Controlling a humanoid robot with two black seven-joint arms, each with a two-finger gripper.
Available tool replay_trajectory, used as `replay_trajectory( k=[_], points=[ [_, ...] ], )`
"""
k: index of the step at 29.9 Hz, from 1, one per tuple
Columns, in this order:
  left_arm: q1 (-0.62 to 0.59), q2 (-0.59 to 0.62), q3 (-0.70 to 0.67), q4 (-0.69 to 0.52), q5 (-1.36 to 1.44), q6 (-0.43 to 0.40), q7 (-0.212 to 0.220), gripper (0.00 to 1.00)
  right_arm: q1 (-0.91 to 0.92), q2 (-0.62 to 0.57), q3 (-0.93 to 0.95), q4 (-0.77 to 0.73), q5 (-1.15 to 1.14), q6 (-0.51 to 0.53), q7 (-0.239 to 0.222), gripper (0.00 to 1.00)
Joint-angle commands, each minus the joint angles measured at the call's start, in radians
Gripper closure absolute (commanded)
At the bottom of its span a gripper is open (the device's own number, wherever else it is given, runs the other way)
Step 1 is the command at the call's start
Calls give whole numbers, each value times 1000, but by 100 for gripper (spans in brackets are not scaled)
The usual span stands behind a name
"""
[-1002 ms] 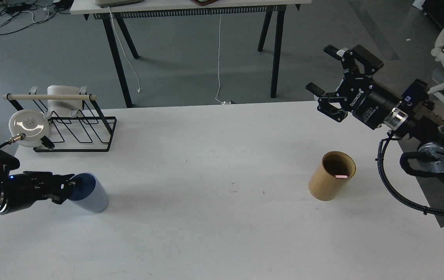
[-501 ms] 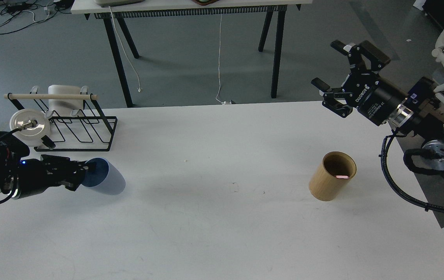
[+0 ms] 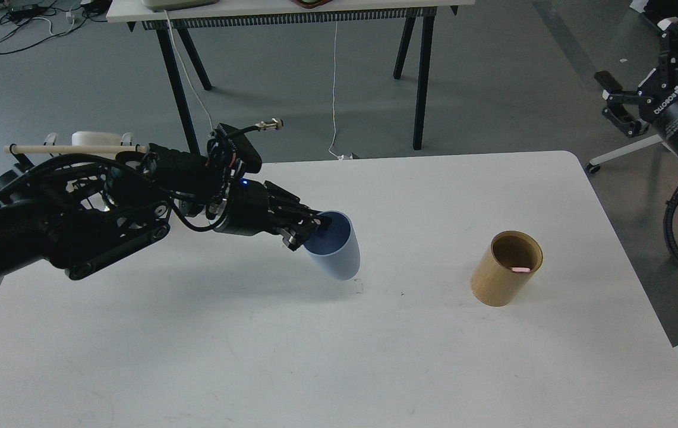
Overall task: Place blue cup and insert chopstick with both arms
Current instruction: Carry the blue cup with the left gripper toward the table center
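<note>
The pale blue cup (image 3: 336, 249) hangs tilted over the middle of the white table (image 3: 339, 356), its dark blue mouth facing up and left. My left gripper (image 3: 309, 229) is shut on the cup's rim, one finger inside the mouth. A tan wooden holder (image 3: 505, 268) stands upright to the right, and the pink tip of the chopstick (image 3: 520, 270) shows inside it. My right gripper (image 3: 636, 101) is open, high off the table's far right corner, with nothing between its fingers.
A black wire rack (image 3: 77, 160) with a pale wooden rod sits at the back left, mostly hidden behind my left arm. A second table on black legs (image 3: 416, 71) stands on the floor beyond. A white chair base (image 3: 618, 154) is at the right.
My left arm has carried the blue cup from the table's left side to its middle and raised it. My right gripper has drawn back to the right, off the table.
</note>
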Motion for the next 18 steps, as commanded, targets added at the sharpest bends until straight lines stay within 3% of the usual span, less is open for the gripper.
replay_trajectory(
  k=[1, 9, 18],
  points=[
    [-62, -78, 105, 61, 33, -5, 0, 95, -12, -24, 0, -10, 0, 0, 0, 1],
    [-121, -210, 215, 176, 96, -9, 0, 95, -24, -33, -1, -30, 0, 0, 2, 1],
    [-104, -308, 222, 252, 95, -9, 0, 94, -25, -32, -6, -30, 0, 0, 2, 1]
  ],
)
